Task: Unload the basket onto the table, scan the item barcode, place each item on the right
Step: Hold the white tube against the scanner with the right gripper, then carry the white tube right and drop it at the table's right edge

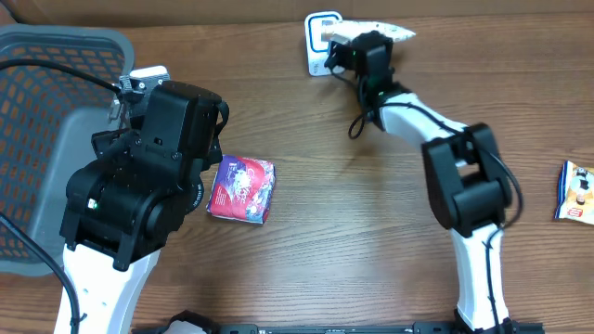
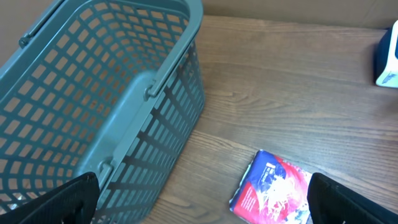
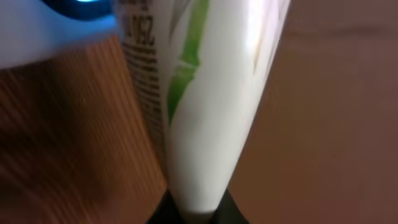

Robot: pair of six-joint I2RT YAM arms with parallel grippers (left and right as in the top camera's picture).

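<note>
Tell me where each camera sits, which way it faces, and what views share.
Overhead: above the table, facing down; left arm, right arm show.
Left wrist: on its arm, facing basket and red packet; open left claw at bottom corners.
Right wrist: on its arm, facing white pouch pinched in right claw.
Shared: overhead also shows basket, packet, pouch.

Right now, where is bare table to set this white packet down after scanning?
Widest bare wood: mid-table, between the red packet and the right arm. A smaller patch: between that arm and the edge packet. Crowded: the far edge with scanner and white packet, and the left with basket and left arm.
</note>
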